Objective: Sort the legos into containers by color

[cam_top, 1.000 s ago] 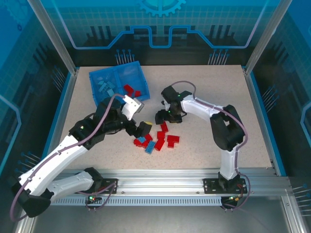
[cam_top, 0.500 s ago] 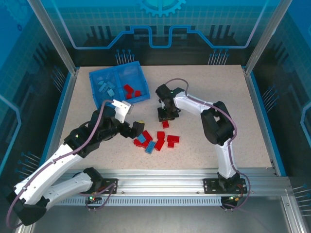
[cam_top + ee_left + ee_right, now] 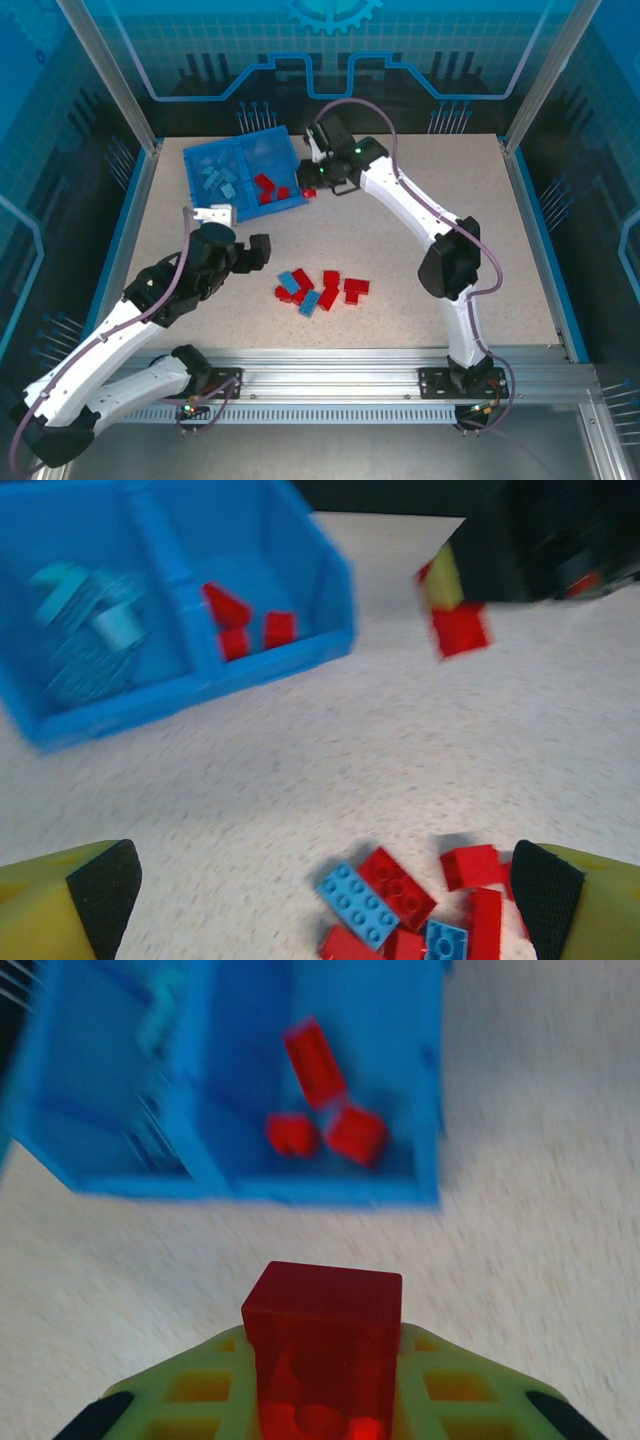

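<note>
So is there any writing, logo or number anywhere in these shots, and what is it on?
No readable words or numbers anywhere.
Back panel: a gear emblem and circuit-style lines, pictures only, no text.
Blue tray: no label visible.
Loose bricks: studs too blurred to read any brand.
Red brick in the right gripper: plain face, no print.

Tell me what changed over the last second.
The right hand shut on a red brick at the far edge of the pile and carried it away to the blue tray, by its near right corner. The left hand, open, drew back to the left, off the pile. The blue tray, its contents and the rest of the pile stayed put.
</note>
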